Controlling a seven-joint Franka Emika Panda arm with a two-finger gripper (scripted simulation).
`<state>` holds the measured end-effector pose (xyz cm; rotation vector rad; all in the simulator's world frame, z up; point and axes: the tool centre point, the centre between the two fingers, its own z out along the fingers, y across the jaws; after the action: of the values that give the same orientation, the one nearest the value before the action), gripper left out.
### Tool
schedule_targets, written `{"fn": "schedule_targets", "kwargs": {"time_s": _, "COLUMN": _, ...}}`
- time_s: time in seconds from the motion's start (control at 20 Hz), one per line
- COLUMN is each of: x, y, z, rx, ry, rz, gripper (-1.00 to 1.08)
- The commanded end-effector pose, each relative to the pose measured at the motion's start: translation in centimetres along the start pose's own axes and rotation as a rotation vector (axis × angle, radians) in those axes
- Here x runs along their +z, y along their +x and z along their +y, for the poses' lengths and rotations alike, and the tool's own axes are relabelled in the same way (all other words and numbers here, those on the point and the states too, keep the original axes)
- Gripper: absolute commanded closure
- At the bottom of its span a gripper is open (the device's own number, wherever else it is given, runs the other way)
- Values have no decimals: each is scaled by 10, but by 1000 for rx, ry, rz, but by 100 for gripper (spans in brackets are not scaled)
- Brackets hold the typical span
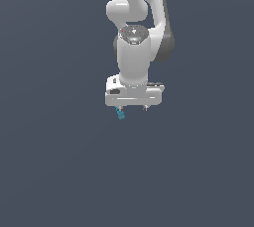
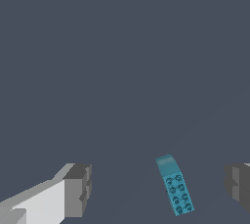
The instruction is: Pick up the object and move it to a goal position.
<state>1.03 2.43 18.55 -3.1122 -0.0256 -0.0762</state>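
gripper [image 2: 156,189] jaws apart | object [image 2: 175,191] between, untouched | plain grey-blue surface [image 1: 59,171]

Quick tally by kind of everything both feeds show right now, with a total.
Small teal-blue studded block: 1
White robot arm: 1
White pincer with grey finger pads, jaws open with the block between them, nearer one pad: 1
Plain dark grey-blue surface: 1
Total: 4

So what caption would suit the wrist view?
Open hand with a teal studded block between its fingers, untouched.
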Motion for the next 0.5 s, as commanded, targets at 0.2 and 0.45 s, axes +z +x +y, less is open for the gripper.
{"fn": "schedule_targets", "kwargs": {"time_s": 0.2, "x": 5, "y": -4, "z": 3, "rx": -12, "ry": -1, "rz": -2, "gripper": -92}}
{"fn": "schedule_targets", "kwargs": {"time_s": 0.45, "x": 20, "y": -15, "z": 13, "rx": -51, "ry": -6, "rz": -8, "gripper": -92}}
